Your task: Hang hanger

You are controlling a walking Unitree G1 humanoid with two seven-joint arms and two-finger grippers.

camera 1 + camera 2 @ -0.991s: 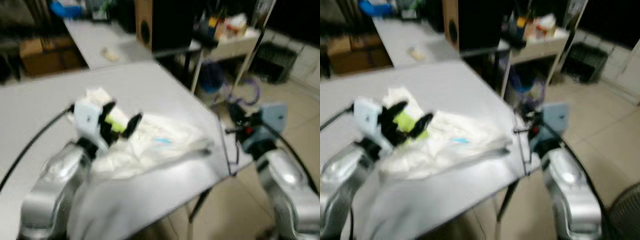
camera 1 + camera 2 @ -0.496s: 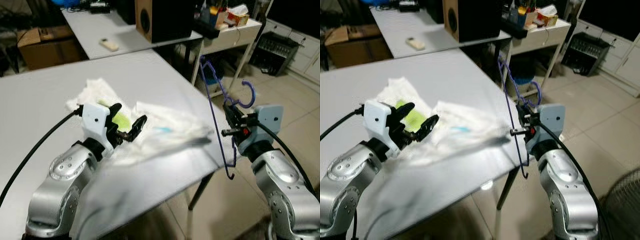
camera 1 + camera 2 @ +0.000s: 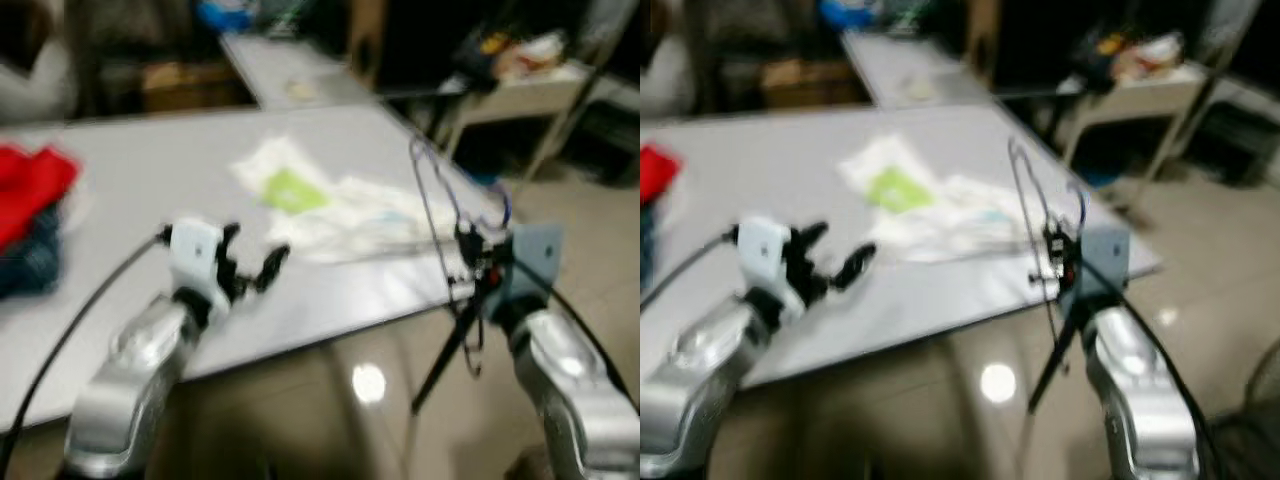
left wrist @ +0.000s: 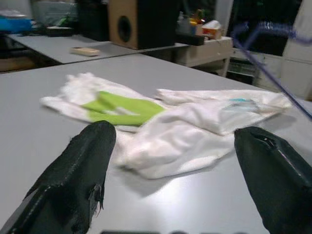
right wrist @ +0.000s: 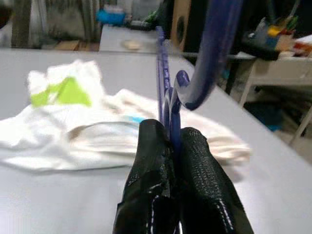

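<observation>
The right gripper (image 5: 170, 146) is raised beside the table edge, clamped on a thin purple wire hanger (image 3: 440, 215); the left gripper (image 4: 170, 161) is held apart.

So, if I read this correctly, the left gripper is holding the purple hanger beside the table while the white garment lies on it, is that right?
Not quite: the right gripper holds the purple hanger, shut on it near the hook, as the right wrist view shows. The left gripper is open. The white garment does lie on the table.

A thin blue-purple wire hanger (image 3: 441, 215) stands upright — pinched near its hook, beside the table's corner.
</observation>
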